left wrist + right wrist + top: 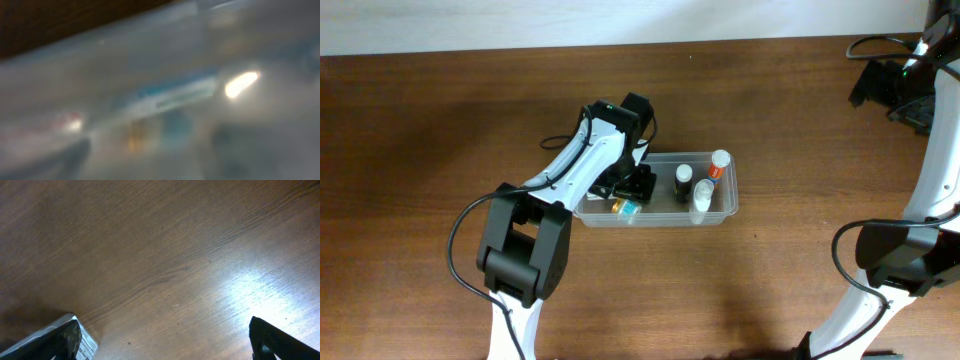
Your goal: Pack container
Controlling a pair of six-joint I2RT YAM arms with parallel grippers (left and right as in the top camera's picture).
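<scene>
Right wrist jaws: right gripper (162,321) spread wide, nothing between, above brown wooden table (165,255).
Left jaws: cannot tell; left gripper (632,190) reaches into left end of clear, shallow rectangular plastic container (725,212); wrist view blurred.
Container place: middle of table.
Contents: small dark bottle (683,182), white-capped orange bottle (718,165), pale clear bottle (701,200), all right of left gripper.

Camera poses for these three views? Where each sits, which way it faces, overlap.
Overhead: above the table, facing straight down; left arm, right arm and the container show.
Left wrist: on the left end effector, close against blurred clear plastic; no fingers discernible.
Right wrist: on the right end effector, facing down at bare wood; both fingertips spread wide.
Shared: overhead and left wrist see the container; overhead and right wrist, the table.
</scene>
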